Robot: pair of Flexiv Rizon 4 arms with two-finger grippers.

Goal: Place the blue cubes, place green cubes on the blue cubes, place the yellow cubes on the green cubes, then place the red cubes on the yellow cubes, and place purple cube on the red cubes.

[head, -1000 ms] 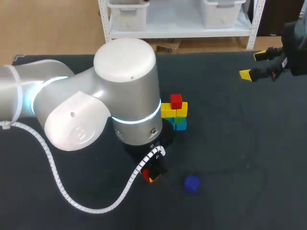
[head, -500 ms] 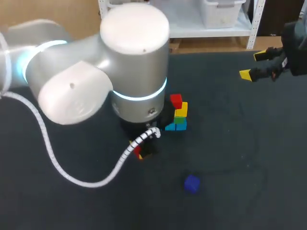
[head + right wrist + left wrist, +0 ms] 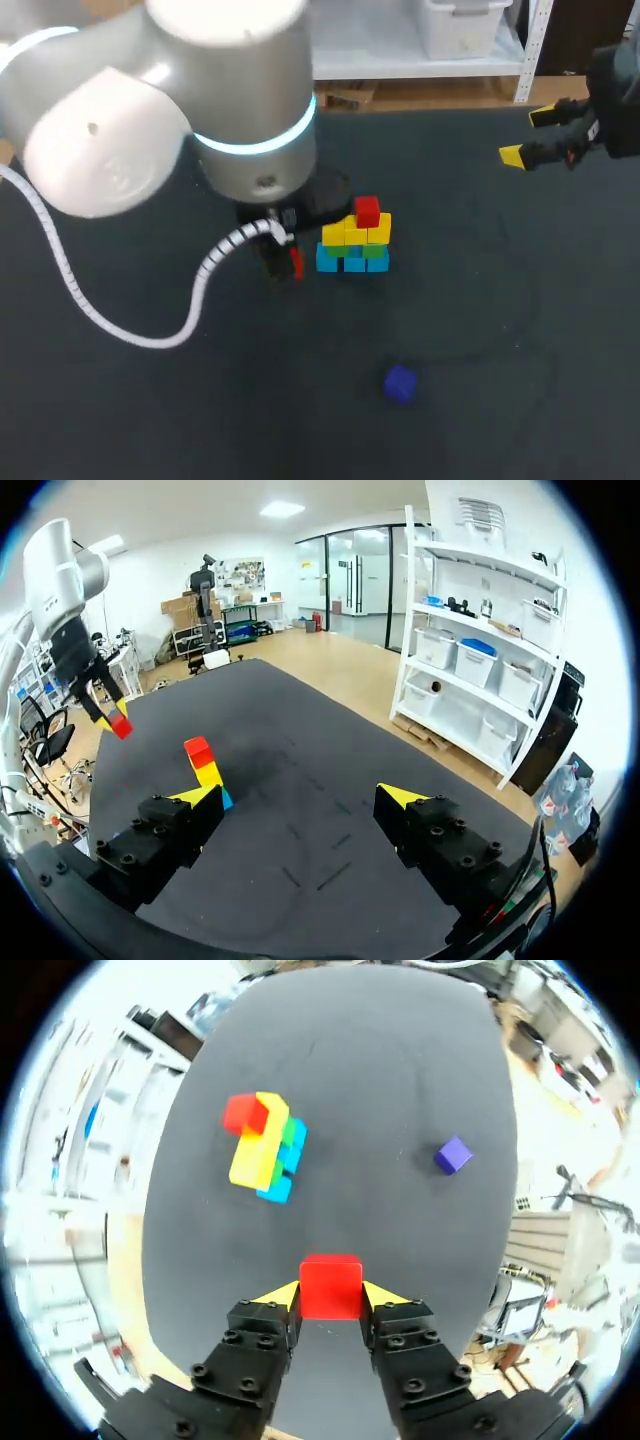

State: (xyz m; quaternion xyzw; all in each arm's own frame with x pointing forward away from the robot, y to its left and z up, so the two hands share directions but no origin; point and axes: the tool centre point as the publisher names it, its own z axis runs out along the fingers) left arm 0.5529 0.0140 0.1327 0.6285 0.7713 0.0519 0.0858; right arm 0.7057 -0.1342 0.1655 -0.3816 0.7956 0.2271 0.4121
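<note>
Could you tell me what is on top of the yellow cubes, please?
One red cube sits on the yellow cubes; nothing else does. Its underside is hidden.

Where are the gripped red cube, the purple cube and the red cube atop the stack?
gripped red cube (image 3: 331, 1286), left wrist view, middle of its facing side.
purple cube (image 3: 400, 384), head view, its top face.
stacked red cube (image 3: 367, 212), head view, its front face.

Head view: fixed, high behind the robot, facing down on the black table (image 3: 480, 350).
Left wrist view: steep, well above the table; stepped stack of blue, green, yellow and red cubes (image 3: 265, 1150) ahead of the left gripper (image 3: 331, 1295).
Right wrist view: oblique, farther off; same stack ahead of the right gripper (image 3: 297, 795).
All three views share the stack.
</note>
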